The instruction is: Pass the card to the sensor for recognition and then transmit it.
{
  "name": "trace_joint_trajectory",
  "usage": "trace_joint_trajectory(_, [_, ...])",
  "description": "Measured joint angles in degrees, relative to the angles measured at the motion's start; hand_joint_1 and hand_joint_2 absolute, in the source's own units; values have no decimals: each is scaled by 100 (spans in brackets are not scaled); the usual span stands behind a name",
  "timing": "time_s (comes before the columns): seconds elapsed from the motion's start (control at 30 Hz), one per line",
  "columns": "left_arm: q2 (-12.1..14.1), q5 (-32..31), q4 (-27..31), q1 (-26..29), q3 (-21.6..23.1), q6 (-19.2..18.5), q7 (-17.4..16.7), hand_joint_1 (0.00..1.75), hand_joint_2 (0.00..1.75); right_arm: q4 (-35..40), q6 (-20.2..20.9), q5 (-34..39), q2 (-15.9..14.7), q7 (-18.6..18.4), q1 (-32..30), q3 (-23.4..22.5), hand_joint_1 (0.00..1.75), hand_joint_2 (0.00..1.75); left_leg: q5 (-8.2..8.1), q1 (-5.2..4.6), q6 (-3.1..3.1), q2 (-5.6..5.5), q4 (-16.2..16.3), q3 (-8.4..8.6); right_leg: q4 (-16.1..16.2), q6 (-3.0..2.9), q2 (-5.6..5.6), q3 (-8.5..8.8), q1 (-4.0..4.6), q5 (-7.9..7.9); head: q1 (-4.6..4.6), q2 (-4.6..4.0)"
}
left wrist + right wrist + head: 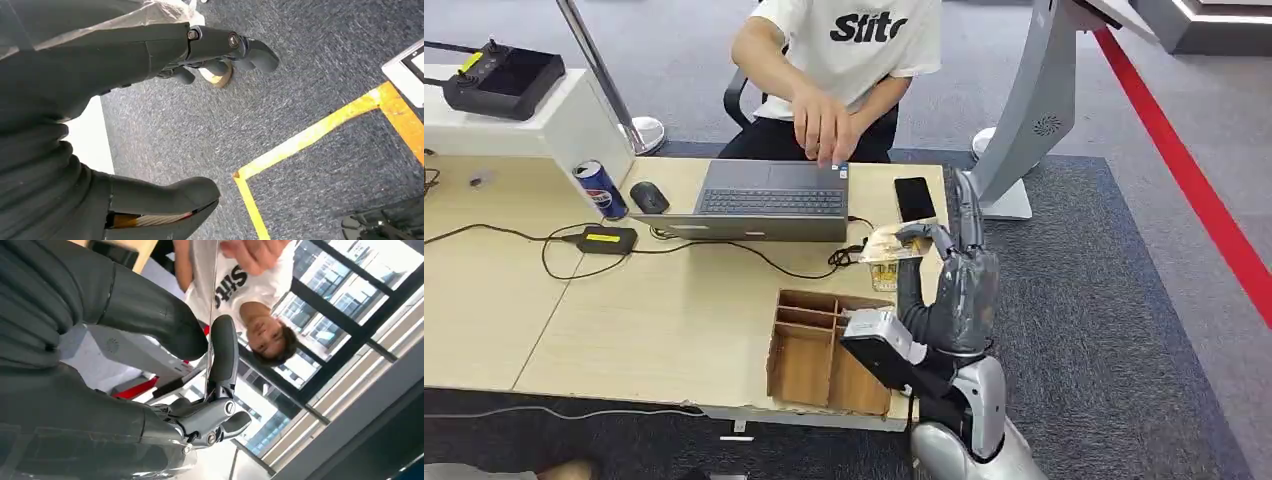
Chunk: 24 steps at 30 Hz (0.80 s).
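Left hand: the left hand (150,65) is seen in its wrist view over grey carpet (310,80) with a yellow floor line (310,137); its fingers (255,52) are loosely curled apart from the thumb (165,197), and nothing is seen held between them.
Right hand: the right hand (949,275) is raised upright past the desk's right front corner, and the card (892,246) is pinched between its thumb (150,315) and a finger (223,352).
Card position: the card is held at the fingertips, above the desk (624,310), just beyond the wooden divider tray (809,350) lying below the hand.
Card axis: in the head view the long axis is seen running roughly level, out from the fingers towards the laptop (769,200); in the right wrist view it is seen edge-on as a thin line (214,315).
Card look: pale and glossy, with small yellowish markings; the print cannot be read.
Beyond the hand: a black phone (914,198) is lying on the desk just past the card, and a seated person's hand (824,125) is raised over the laptop's far edge.
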<state>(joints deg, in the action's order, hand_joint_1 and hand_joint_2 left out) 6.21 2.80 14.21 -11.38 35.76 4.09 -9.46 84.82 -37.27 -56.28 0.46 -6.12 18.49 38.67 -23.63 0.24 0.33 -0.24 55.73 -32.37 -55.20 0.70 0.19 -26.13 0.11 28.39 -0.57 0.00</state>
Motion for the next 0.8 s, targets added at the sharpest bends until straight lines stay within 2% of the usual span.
trace_joint_trajectory(0.8, [-151,-227,7,-213,13,-168,-96,0,175,-2148,-22,470,1180,472,1016,669,175,175,0,2,-1,-3,0,-4,-1,0,-4,-3,0,1,-2,0])
